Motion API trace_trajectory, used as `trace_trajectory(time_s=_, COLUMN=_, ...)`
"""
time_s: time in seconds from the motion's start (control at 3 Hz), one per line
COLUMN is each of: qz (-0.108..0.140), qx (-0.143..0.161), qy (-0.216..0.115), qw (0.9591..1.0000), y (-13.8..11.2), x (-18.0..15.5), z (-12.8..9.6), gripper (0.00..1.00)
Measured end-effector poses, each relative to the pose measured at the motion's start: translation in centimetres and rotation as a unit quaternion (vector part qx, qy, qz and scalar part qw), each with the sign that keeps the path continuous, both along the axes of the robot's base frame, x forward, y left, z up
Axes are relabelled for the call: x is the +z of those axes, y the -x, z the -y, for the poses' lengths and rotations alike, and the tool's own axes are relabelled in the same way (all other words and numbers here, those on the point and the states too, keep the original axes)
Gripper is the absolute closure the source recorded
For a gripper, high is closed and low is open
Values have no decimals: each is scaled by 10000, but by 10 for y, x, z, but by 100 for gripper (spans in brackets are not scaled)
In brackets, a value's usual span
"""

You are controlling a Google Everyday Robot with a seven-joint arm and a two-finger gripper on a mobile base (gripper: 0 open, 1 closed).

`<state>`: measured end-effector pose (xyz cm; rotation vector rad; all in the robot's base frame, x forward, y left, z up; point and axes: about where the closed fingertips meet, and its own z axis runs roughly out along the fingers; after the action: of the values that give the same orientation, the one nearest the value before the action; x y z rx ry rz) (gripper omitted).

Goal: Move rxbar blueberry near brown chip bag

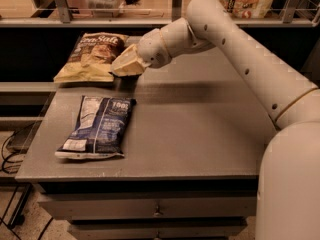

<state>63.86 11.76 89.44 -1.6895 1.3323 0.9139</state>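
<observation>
My gripper (124, 68) hangs low over the table's back left, its tip right at the right edge of the brown chip bag (90, 56). That bag lies flat, with a dark brown top, white script and a tan-yellow lower part. The gripper is opening on the rxbar blueberry (120, 76), of which only a dark sliver shows under the tan hand; the rest is hidden. The white arm reaches in from the right.
A large dark blue chip bag (97, 126) with white print lies on the front left of the grey table (200, 129). A shelf rail with containers runs behind the table. The robot's white body (292, 184) fills the lower right.
</observation>
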Motion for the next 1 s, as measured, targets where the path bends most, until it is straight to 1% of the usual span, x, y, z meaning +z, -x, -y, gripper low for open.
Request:
trace_trajectory(time_s=0.33, qz=-259, qx=135, qy=-252, qw=9993, y=11, x=-11, z=-16, gripper=59)
trace_trajectory(time_s=0.67, qz=-363, qx=182, qy=-389, qw=9984, y=14, x=-17, z=-21, gripper=36)
trace_trajectory(time_s=1.0, qz=-230, qx=219, qy=-428, qw=9986, y=8, x=-13, z=-18, gripper=12)
